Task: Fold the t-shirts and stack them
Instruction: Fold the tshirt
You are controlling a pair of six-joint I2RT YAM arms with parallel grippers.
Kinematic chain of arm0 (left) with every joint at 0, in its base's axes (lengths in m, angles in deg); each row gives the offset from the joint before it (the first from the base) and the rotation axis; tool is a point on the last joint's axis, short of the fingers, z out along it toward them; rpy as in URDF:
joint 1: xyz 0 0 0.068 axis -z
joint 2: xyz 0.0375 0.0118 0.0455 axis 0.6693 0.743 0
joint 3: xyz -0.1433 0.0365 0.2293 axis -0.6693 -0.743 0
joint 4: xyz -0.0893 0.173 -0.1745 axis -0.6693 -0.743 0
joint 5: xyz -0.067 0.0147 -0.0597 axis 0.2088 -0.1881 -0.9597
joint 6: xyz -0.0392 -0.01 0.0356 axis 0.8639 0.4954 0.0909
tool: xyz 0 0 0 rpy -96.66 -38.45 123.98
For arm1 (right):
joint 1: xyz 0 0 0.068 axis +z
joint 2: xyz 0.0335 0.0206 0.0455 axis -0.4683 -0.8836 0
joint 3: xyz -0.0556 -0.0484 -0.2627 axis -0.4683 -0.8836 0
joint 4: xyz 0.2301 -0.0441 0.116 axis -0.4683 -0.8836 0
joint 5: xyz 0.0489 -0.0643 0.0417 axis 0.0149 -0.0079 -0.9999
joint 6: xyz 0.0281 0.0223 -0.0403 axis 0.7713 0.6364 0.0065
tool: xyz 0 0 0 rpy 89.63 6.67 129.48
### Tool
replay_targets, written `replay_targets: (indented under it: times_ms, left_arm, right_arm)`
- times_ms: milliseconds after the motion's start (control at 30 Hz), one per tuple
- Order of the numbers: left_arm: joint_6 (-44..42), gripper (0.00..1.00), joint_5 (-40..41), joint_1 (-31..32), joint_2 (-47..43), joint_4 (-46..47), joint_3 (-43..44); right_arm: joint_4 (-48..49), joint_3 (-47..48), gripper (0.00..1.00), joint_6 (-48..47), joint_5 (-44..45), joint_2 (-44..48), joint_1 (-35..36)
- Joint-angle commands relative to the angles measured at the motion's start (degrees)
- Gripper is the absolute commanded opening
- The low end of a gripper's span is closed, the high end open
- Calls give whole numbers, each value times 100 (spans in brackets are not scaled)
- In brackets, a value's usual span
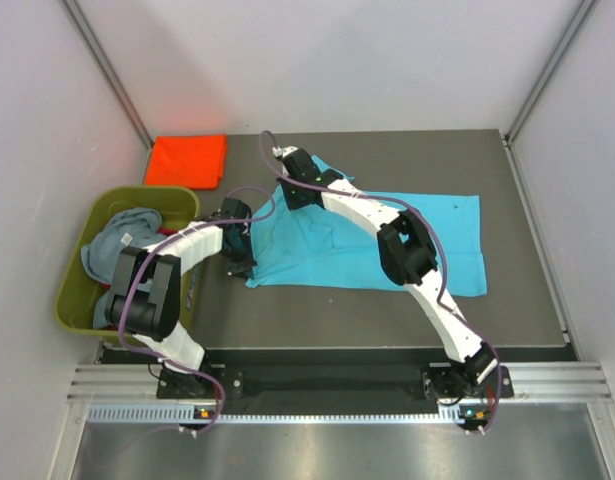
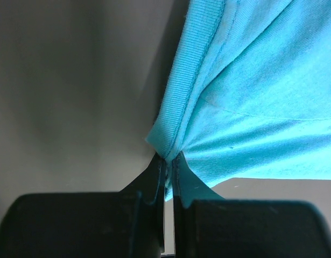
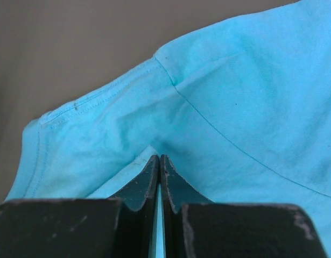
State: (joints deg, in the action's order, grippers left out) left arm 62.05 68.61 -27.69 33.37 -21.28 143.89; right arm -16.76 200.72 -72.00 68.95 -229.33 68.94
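Note:
The bright turquoise t-shirt [image 1: 427, 240] lies spread across the middle of the table. My left gripper [image 1: 237, 255] is shut on its near left corner, pinching a bunched hem [image 2: 170, 153]. My right gripper [image 1: 292, 190] is shut on its far left edge, with cloth [image 3: 219, 113] between the fingers near a sleeve seam. An orange-red t-shirt [image 1: 186, 159] lies folded at the far left of the table. A grey-blue t-shirt [image 1: 122, 240] lies crumpled in the olive-green tub [image 1: 77, 290]. The red t-shirt is partly hidden in the tub.
The olive-green tub stands on the table's left end beside my left arm. White walls close in the table at the back and sides. The table's near edge meets a metal rail [image 1: 327, 385] where the arm bases are bolted.

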Motion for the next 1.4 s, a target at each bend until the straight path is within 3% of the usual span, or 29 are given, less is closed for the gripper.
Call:
replay_targets:
  times_ms: [0,200,433,633,1100,1267,1367]
  left_arm:
    - [-130,0,200,-35,-38,51,58]
    - [-192,7,499,-35,-197,-213,365]
    - [-139,24,375,-35,-426,-406,489]
    - [-183,32,358,-35,-663,-748,612]
    - [-244,40,279,-35,-1067,-1242,727]
    - [-403,41,-335,-35,-885,-908,813]
    - [-333,40,-775,-35,-341,-838,1444]
  right_arm:
    - [181,236,1,78,61,243,-58]
    - [111,281,4,183,44,146,-129]
    - [-319,246,29,52,87,365,-286]
    - [-926,9,39,-142,-26,875,-585]
    - [-1059,-2019,41,-72,-580,2298,-928]
    - [-593,-3276,42,454,-1010,3142,-1718]
    - [-338,-4138,44,596,-1178,3861,-2246]
